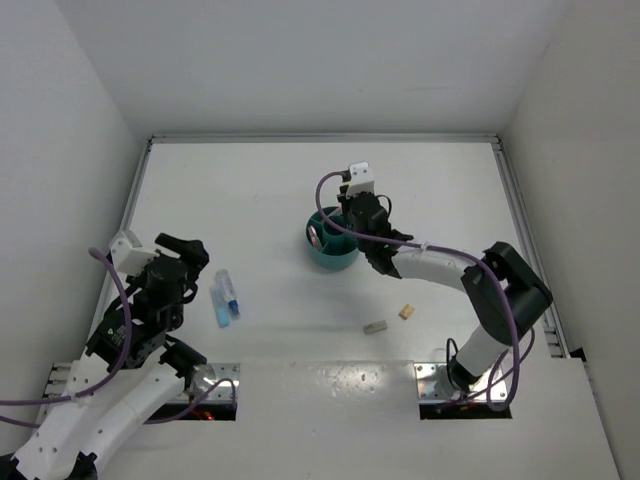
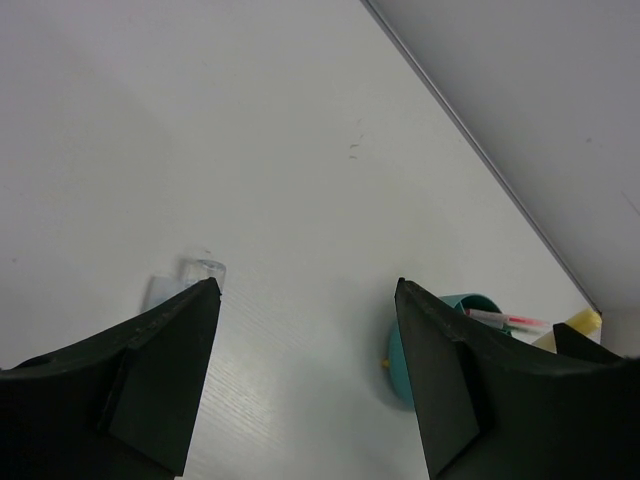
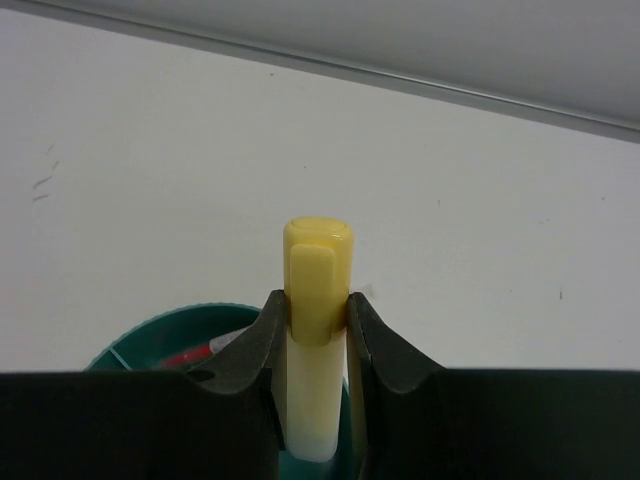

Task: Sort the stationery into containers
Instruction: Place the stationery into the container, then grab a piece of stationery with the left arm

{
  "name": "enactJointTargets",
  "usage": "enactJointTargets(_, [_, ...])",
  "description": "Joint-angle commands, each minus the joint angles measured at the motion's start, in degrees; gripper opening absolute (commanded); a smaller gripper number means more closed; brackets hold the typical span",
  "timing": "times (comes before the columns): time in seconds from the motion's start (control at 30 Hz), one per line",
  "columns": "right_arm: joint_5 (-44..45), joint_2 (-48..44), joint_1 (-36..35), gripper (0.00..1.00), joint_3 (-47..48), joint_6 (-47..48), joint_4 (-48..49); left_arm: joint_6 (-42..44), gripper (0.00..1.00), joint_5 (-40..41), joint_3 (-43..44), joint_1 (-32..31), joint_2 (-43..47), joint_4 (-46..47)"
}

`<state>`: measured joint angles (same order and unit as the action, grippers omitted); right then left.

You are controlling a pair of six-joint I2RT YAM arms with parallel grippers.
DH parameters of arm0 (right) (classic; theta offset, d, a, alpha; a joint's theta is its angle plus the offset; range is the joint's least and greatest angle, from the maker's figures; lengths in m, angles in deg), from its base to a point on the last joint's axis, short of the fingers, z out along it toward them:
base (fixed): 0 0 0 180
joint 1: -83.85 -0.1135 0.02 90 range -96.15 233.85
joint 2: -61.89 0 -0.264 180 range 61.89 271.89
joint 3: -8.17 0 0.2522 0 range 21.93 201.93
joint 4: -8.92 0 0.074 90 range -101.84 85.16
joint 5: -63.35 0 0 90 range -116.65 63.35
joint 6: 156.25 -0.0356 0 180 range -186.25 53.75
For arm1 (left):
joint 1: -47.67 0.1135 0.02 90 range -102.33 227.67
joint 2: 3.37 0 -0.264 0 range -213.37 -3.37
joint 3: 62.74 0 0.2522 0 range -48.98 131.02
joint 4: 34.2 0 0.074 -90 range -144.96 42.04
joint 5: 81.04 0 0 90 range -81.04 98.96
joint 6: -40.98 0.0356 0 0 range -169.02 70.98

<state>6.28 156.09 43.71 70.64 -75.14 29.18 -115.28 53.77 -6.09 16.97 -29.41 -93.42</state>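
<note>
Right tool [image 3: 318, 312] holds the yellow marker [image 3: 318, 250] over the teal organiser [image 1: 330, 260], midway between the desk's [image 1: 300, 180] side edges; released crooked, it may hit a divider and fall out. Left tool [image 2: 305, 290] is wide, empty.

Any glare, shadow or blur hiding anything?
Top external: even light, soft shadows, tan block and grey block small but distinct. Right wrist: yellow marker sharp, no glare. Left wrist: fingers dark, little detail; organiser partly hidden behind one.

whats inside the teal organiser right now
A thin pink pen shows in the round teal plastic organiser; the right hand holds a stubby yellow marker over or into it. The hand covers part of the interior.
</note>
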Motion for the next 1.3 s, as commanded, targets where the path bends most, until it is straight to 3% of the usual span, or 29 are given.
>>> enactJointTargets(0.0, [-1.81, 0.91, 0.94, 0.0, 2.53, -2.63, 2.54, 0.69, 0.76, -0.17, -0.09, 0.38, -0.24, 2.56])
enactJointTargets(0.13, [-4.88, 1.43, 1.56, 0.0, 3.06, -3.94, 1.06, 1.22, 0.76, -0.17, -0.09, 0.38, -0.76, 2.56])
enactJointTargets(0.2, [-5.41, 2.05, 1.56, 0.08, 3.06, -3.95, 0.52, 1.22, 0.76, -0.69, -0.09, 0.38, -0.76, 2.56])
enactJointTargets(0.27, [-6.21, 2.66, 2.08, 0.23, 3.06, -3.95, -0.18, 1.22, 0.76, -0.7, -0.09, 0.38, -0.76, 2.56])
enactJointTargets(0.47, [-6.82, 2.66, 2.61, 0.25, 3.58, -4.47, -0.8, 1.22, 0.76, -1.75, -0.62, 0.38, -1.46, 2.56])
enactJointTargets(0.57, [-6.82, 2.05, 2.61, 0.3, 3.59, -3.86, -1.32, 1.22, 0.67, -3.59, -0.62, 0.38, -4.1, 2.56])
enactJointTargets(0.67, [-6.82, 1.44, 3.13, 0.4, 4.11, -3.25, -1.33, 0.7, 0.44, -5.26, -1.76, 0.38, -7.96, 2.56])
enactJointTargets(0.7, [-6.82, 1.43, 3.14, 0.42, 4.11, -3.24, -1.33, 0.69, 0.42, -6.05, -1.76, 0.38, -8.84, 2.56])
enactJointTargets(0.8, [-7.35, 0.91, 3.14, 0.44, 4.11, -3.24, -1.85, -2.38, 0.44, -6.59, -2.29, 0.38, -13.06, 0.98])
enactJointTargets(0.93, [-7.35, 0.29, 3.14, 0.42, 4.11, -3.24, -1.85, -5.02, 0.59, -6.59, -2.29, 0.38, -18.33, -2.44])
enactJointTargets(1.0, [-7.87, -1.37, 3.14, 0.37, 4.11, -2.55, -2.37, -5.64, 0.61, -7.11, -2.82, 0.38, -20.53, -2.45])
enactJointTargets(1.07, [-8.92, -2.95, 3.14, 0.19, 4.11, -1.49, -3.25, -6.16, 0.64, -7.11, -2.82, 0.38, -21.85, -2.45])
enactJointTargets(1.13, [-11.82, -5.41, 3.14, 0.12, 5.16, 0.1, -5.7, -6.16, 0.66, -6.32, -2.82, 0.38, -23.78, -2.45])
enactJointTargets(1.2, [-15.58, -7.78, 3.14, 0.12, 7.27, 1.14, -11.41, -6.69, 0.66, -6.32, -2.82, 0.9, -27.64, -2.45])
enactJointTargets(1.27, [-19.02, -9.46, 3.14, 0.34, 8.59, 2.46, -15.88, -8.0, 0.66, -6.32, -2.03, 0.9, -32.29, -1.93])
